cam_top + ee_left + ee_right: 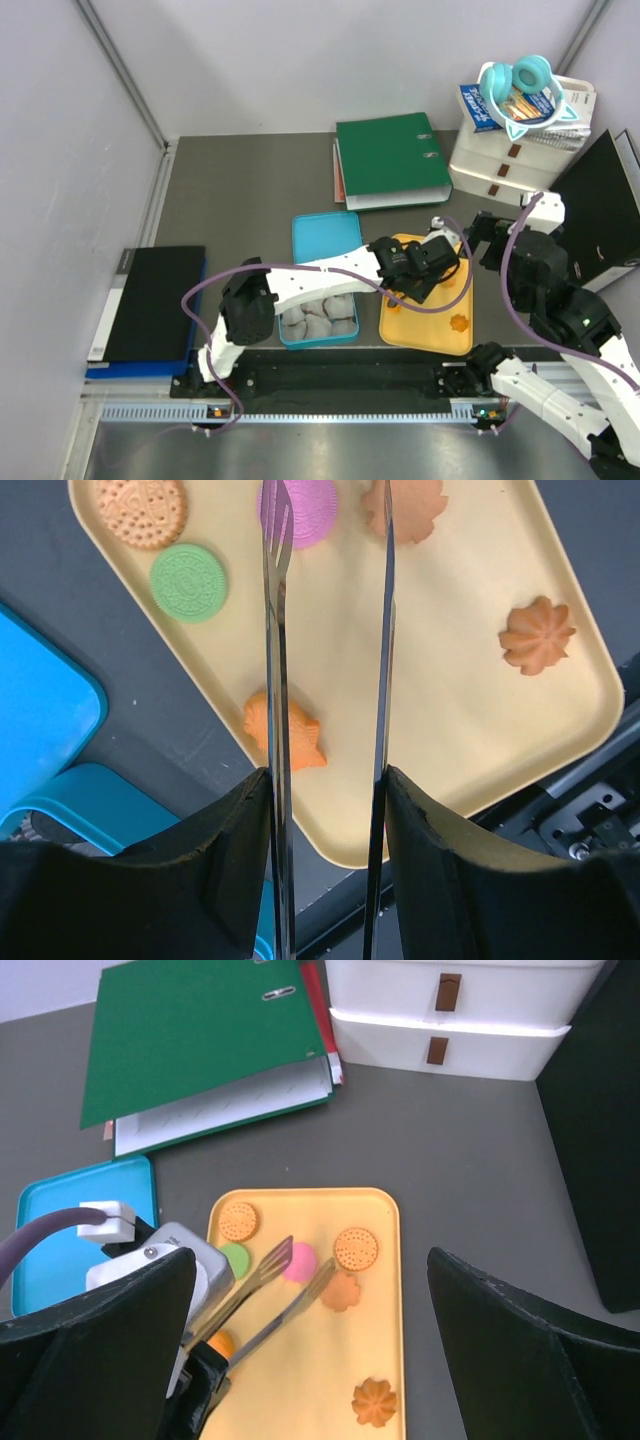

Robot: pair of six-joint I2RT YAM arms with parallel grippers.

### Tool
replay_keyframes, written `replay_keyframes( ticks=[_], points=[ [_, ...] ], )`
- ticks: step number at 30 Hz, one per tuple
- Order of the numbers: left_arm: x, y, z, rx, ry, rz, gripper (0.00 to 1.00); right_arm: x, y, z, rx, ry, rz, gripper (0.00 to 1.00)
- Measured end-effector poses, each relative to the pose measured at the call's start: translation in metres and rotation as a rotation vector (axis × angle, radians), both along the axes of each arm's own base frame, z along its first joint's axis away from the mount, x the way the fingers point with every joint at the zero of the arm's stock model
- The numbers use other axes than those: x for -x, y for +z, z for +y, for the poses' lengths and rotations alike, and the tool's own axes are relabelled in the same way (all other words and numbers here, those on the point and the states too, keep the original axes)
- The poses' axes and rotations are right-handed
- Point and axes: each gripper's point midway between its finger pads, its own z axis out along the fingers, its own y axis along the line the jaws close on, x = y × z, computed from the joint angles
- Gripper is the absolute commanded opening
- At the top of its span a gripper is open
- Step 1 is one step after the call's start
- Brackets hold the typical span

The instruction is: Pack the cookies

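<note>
Several cookies lie on the yellow-orange tray (375, 1210): a pink round one (300, 1261), a green one (235, 1257), two dotted orange rounds (355, 1248), and orange flowers (374, 1402). My left gripper (328, 780) is shut on metal tongs (277, 660) and hovers over the tray (470, 730). The tong tips stand apart, one over the pink cookie (300, 508), the other at an orange flower cookie (410, 508). Nothing is held between the tips. My right gripper (310, 1360) hangs open to the right of the tray with nothing between its fingers.
A blue container (318, 318) holding crinkled paper liners sits left of the tray, its teal lid (326, 238) behind it. A green binder (390, 160) and white drawers (505, 160) stand at the back, a black folder (150, 300) at the left.
</note>
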Motion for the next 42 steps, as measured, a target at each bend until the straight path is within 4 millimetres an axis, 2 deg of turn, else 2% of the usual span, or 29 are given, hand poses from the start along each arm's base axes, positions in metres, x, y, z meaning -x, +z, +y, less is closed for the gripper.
replay_keyframes(
  ticks=[12,20,28,36,42],
  points=[
    [0.009,0.007,-0.019,0.062,-0.061,0.048,0.52,0.0,0.013,-0.005,-0.003,-0.021,-0.032,0.99],
    [0.01,0.003,-0.033,0.097,-0.085,0.056,0.51,0.005,0.014,-0.014,0.021,-0.049,-0.024,0.99],
    [0.007,-0.003,-0.035,0.106,-0.078,0.045,0.51,0.026,0.015,-0.04,0.055,-0.11,-0.02,0.99],
    [-0.002,-0.008,-0.029,0.093,-0.054,0.035,0.51,0.062,-0.003,-0.068,-0.016,-0.192,0.005,0.99],
    [-0.006,-0.01,-0.027,0.09,-0.047,0.037,0.51,0.069,-0.01,-0.076,-0.016,-0.227,0.024,0.99]
  ],
)
